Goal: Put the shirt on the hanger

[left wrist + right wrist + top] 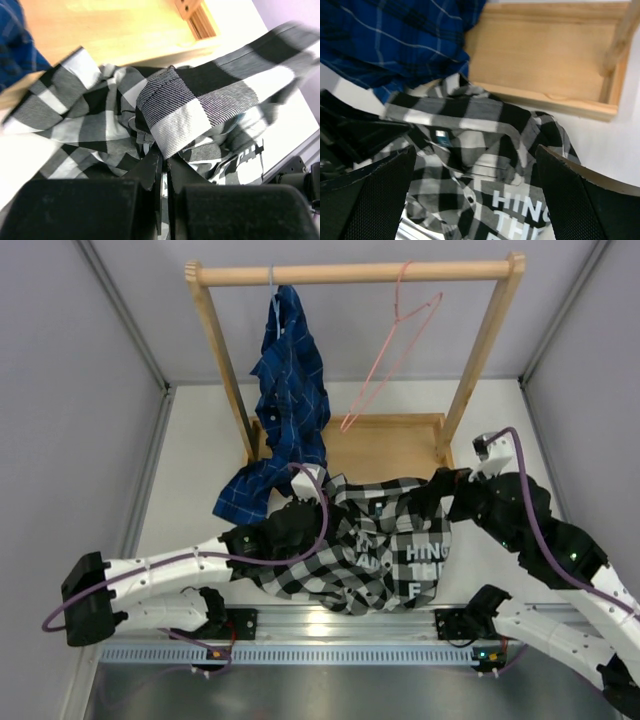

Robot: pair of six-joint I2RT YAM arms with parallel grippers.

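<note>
Shirt soft, floppy, light. Left claw pinching 1 fold, right claw wide open. I'd grab collar, 11 o'clock edge.

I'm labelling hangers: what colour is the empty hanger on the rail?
The hanger is pink thin wire; the top view shows it best.

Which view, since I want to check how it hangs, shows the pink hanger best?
The top view: the pink hanger shows whole, hooked over the wooden rail, tilted and bare. Neither wrist view shows any of it; both look at the checked shirt instead.
</note>
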